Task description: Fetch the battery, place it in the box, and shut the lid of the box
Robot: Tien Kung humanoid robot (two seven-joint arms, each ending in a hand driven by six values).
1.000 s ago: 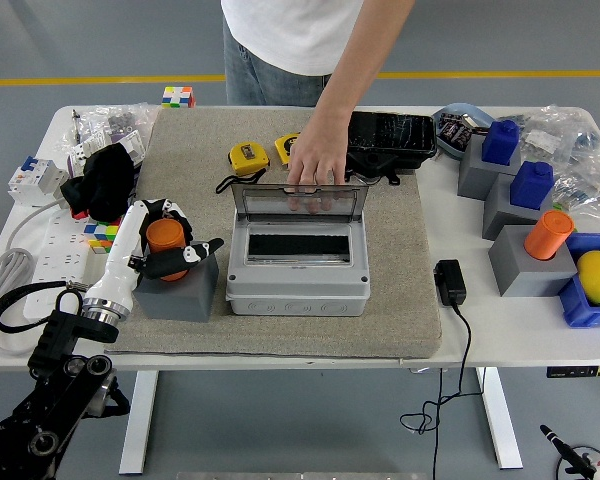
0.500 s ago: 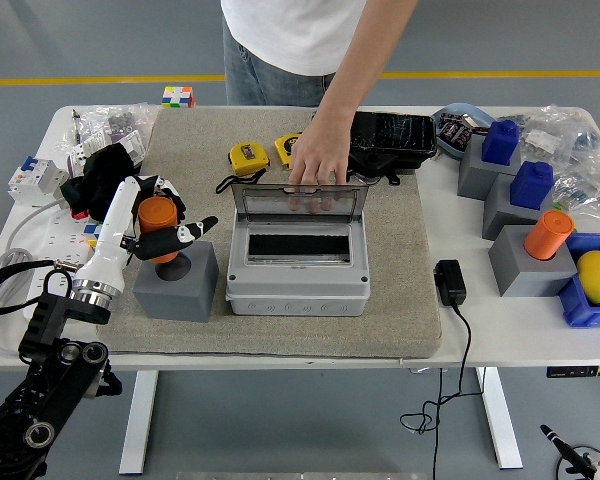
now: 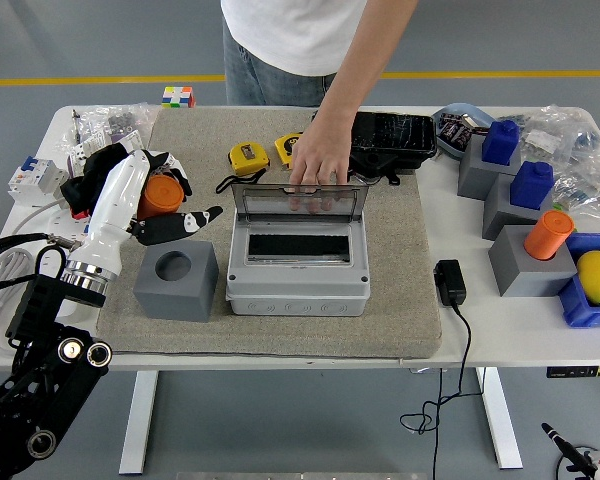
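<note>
One orange cylindrical battery (image 3: 159,195) sits clenched in the left robot hand (image 3: 165,215), lifted above the gray holder block (image 3: 176,281); white forearm angled up, open gray box (image 3: 297,261) to its right.

A rough beige cloth mat (image 3: 400,290) covers the smooth white table (image 3: 510,320). The grey box (image 3: 297,275) looks matt plastic, its lid (image 3: 298,200) clear and glossy.

Setting: robotics lab or test workshop. Evidence: grey painted floor with yellow line (image 3: 100,80); white height-adjustable table (image 3: 460,330) with grey mat (image 3: 400,290); test props on grey blocks (image 3: 525,265); power strip (image 3: 40,235); circuit breaker (image 3: 32,178); loose cable (image 3: 450,400).
</note>
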